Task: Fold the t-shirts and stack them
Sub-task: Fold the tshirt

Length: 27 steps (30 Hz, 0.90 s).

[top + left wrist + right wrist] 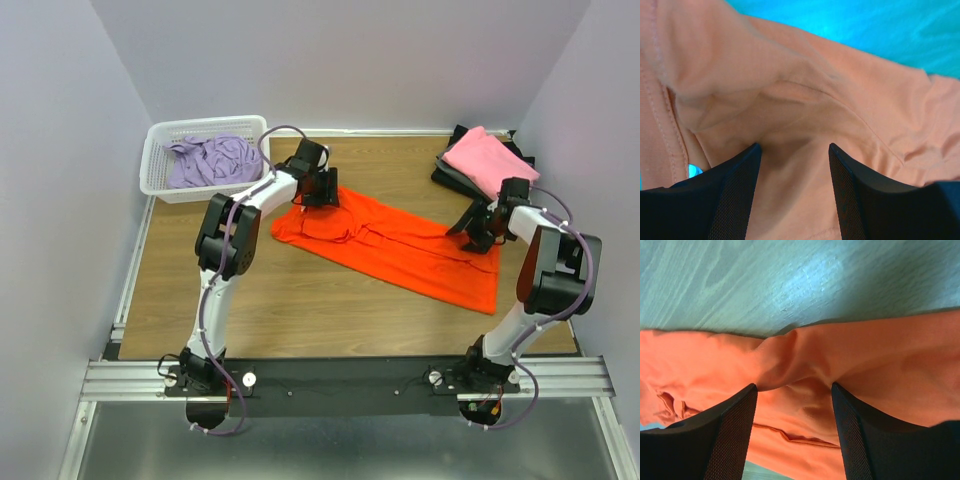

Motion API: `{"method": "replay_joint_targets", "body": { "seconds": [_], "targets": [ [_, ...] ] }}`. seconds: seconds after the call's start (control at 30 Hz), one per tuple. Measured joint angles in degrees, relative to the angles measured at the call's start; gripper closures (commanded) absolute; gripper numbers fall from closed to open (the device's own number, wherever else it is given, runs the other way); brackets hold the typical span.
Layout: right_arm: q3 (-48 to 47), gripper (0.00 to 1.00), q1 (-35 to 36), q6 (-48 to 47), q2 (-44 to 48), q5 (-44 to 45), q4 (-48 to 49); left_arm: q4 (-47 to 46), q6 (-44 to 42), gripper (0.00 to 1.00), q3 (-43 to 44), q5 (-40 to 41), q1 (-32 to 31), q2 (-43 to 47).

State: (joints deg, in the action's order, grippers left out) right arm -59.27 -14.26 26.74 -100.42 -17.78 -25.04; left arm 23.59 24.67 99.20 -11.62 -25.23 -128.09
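Orange shirt [390, 245] looks soft and floppy; left claw [795, 147] at its 10 o'clock end, right claw [794, 386] at 3 o'clock, both spread over folds worth pinching.

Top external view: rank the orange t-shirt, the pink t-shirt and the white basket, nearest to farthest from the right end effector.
1. Orange t-shirt, spread mid-table, directly beneath the right end effector.
2. Pink t-shirt, just beyond it at the far right corner.
3. White lattice basket, across at the far left corner.
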Motion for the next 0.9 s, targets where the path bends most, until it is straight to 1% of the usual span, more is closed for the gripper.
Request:
{"method": "replay_joint_targets", "body": {
  "seconds": [0.23,0.53,0.7,0.9],
  "targets": [
    [1.5,0.32,0.2,1.5,1.7,0.6,-2.8,0.8,-2.8,0.35,11.4,0.0,1.0,-7.3],
    [2.8,0.32,2.6,3.6,3.7,3.1,-8.2,4.0,-5.7,0.35,22.5,0.0,1.9,-13.6],
    [2.2,0.32,3.2,3.8,4.6,5.2,-11.5,6.2,-6.6,0.35,25.1,0.1,2.0,-14.4],
    [-2.4,0.32,3.2,1.4,6.1,6.2,-13.7,7.1,-6.4,0.35,26.1,0.5,2.4,-14.0]
  ]
}}
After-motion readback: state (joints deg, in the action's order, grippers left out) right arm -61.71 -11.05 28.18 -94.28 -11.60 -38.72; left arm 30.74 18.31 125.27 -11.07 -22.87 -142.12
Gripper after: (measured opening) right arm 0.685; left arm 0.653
